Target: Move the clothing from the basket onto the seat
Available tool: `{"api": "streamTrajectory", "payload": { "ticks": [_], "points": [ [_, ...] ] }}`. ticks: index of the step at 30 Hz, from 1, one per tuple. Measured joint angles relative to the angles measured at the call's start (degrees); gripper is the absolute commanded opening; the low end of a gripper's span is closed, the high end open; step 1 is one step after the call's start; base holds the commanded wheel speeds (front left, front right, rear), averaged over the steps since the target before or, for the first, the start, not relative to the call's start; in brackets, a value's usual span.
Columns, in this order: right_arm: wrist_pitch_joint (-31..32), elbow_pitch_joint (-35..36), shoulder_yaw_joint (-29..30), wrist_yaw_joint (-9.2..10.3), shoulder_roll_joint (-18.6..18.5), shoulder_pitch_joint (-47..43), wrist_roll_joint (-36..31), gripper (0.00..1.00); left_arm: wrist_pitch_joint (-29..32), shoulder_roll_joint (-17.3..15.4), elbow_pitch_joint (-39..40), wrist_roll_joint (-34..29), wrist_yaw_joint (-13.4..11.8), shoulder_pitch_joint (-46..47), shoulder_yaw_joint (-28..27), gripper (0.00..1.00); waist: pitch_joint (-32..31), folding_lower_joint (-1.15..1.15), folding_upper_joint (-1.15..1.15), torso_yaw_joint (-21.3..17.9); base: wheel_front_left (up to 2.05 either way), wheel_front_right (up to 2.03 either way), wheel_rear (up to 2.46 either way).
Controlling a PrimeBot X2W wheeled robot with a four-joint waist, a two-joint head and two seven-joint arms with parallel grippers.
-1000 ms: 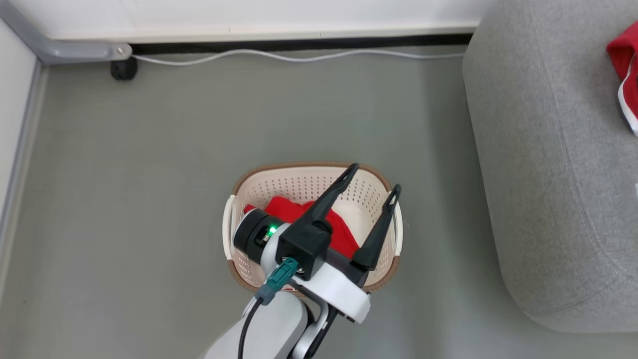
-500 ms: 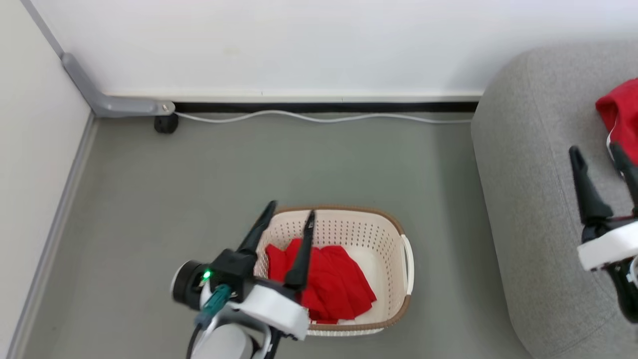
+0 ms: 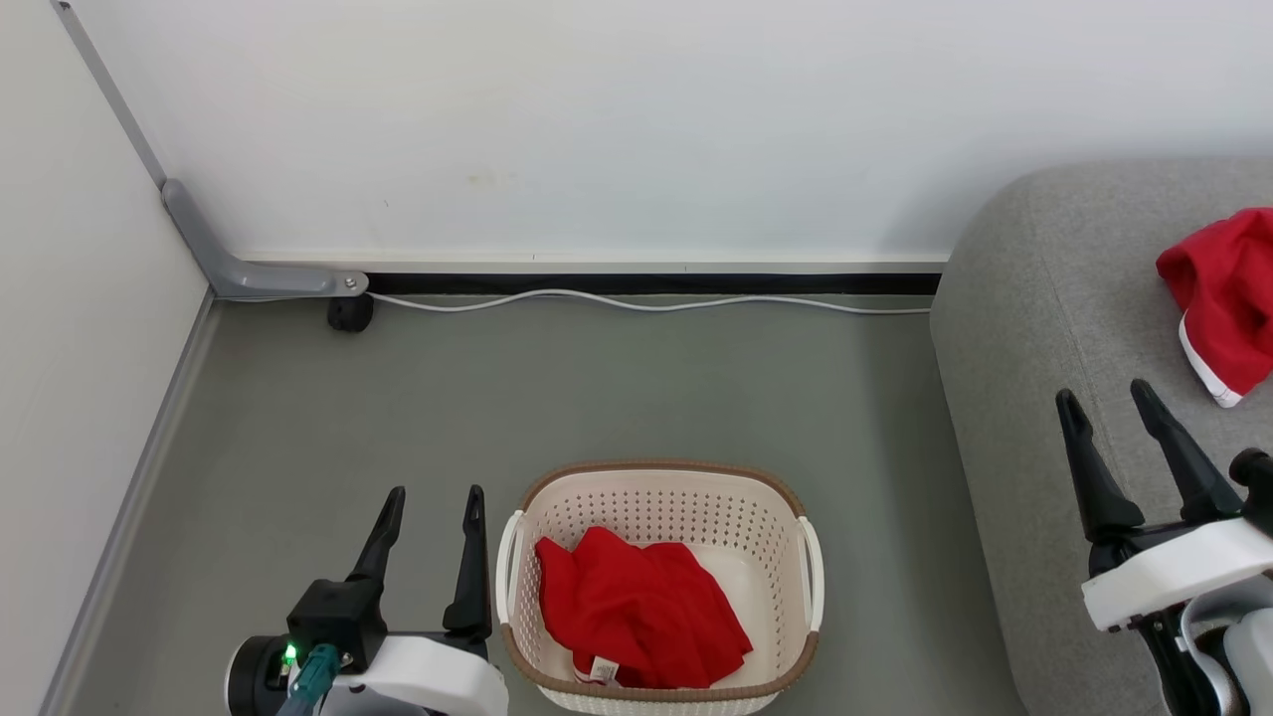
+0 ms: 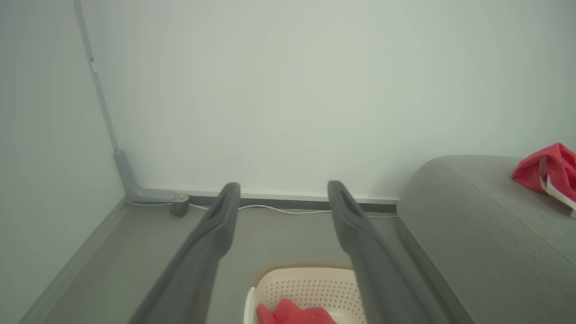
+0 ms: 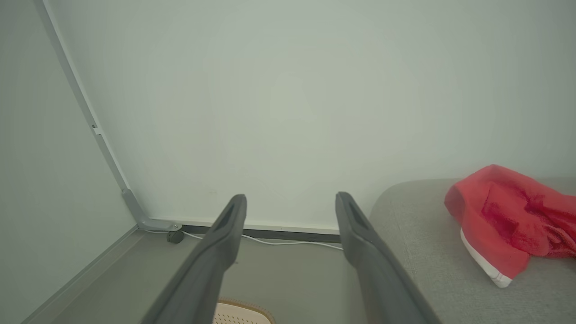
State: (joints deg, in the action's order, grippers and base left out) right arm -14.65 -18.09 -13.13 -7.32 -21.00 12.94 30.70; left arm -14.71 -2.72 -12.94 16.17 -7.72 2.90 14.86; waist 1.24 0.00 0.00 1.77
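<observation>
A red garment (image 3: 636,617) lies crumpled in the cream perforated basket (image 3: 786,502) on the floor, its white tag toward the near rim; the left wrist view catches it (image 4: 292,312) inside the basket (image 4: 310,281). Another red garment with white trim (image 3: 1218,298) rests on the grey seat (image 3: 1034,298) at the right, also seen in the wrist views (image 4: 546,173) (image 5: 508,220). My left gripper (image 3: 436,497) stands open just left of the basket, empty. My right gripper (image 3: 1106,398) stands open over the seat's front, empty, short of the garment there.
A white cable (image 3: 636,301) runs along the dark skirting at the wall. A grey bracket with a black foot (image 3: 348,310) sits in the left corner. Bare grey floor (image 3: 597,398) lies between the wall, basket and seat.
The head view has risen, showing more wall. My left gripper has moved from over the basket to its left side, holding nothing. The right gripper has come into view at the seat.
</observation>
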Motion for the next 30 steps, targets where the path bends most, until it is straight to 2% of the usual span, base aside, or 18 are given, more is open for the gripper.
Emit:
{"api": "streamTrajectory", "payload": {
  "ticks": [14,30],
  "points": [
    [0.0,0.46,3.67,0.0,4.81,-5.56,-3.57,1.0,0.0,0.03,1.57,-1.12,-0.92,-5.04,-5.52,1.0,-1.21,0.0,0.0,-0.96,0.0,0.0,0.0],
    [0.0,0.67,4.93,0.0,5.24,-5.64,-4.63,1.0,0.0,0.03,2.85,-1.12,-0.93,-6.17,-5.91,1.0,-0.69,0.0,0.0,-1.66,0.0,0.0,0.0]
  ]
}}
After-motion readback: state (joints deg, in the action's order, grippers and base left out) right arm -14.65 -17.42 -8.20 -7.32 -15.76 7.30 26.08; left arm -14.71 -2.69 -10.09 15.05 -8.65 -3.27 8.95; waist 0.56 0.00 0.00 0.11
